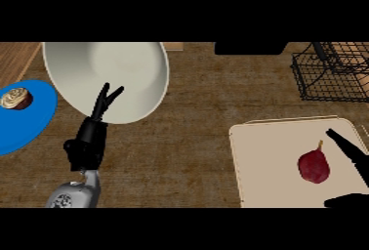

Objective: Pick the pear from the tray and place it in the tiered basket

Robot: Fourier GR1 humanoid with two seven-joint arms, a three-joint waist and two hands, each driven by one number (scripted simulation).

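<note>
A flat tan tray point(267, 161) lies at the table's point(187, 146) near right corner. The dark red pear point(314, 166) lies on its side on it, thin stem pointing away. The right hand point(349, 150) is spread open beside the pear, not touching it. The left hand point(90, 141) is open too, straight fingers over a big round white bowl point(122, 68). A swirly bun point(16, 98) sits on a blue plate point(29, 122) at the left edge. The black wire basket point(328, 73) stands at the far right corner.
</note>
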